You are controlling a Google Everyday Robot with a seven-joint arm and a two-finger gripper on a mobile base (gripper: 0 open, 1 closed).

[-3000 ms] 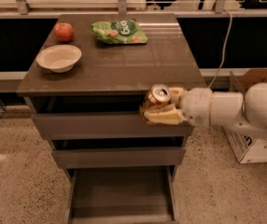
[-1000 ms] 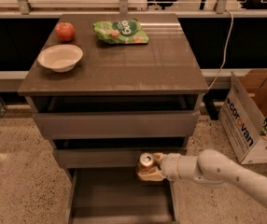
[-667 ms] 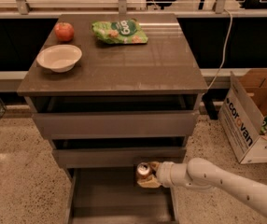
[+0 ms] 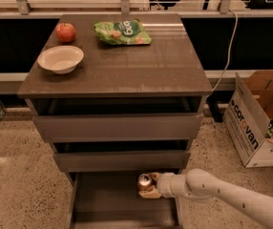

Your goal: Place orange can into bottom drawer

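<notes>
The orange can [image 4: 144,181], copper-orange with a silver top, stands upright inside the bottom drawer [image 4: 103,199], at its right rear. The bottom drawer is pulled out, a shallow tray with a flat floor. My gripper [image 4: 150,185] reaches in from the right over the drawer's right side and is shut on the can, its tan fingers [image 4: 152,192] wrapping its right and lower side. The can's base is low in the drawer; I cannot tell whether it touches the floor. The white arm [image 4: 222,194] runs off to the lower right.
A red apple [image 4: 65,32], a white bowl [image 4: 60,59] and a green chip bag [image 4: 122,32] lie on the cabinet top [image 4: 141,66]. The two upper drawers [image 4: 120,127] are slightly open. A cardboard box [image 4: 256,123] stands on the floor at the right.
My gripper has carried the can down from beside the top drawer, past the middle drawer's front, into the bottom drawer. In the last second it sank lower and shifted slightly left.
</notes>
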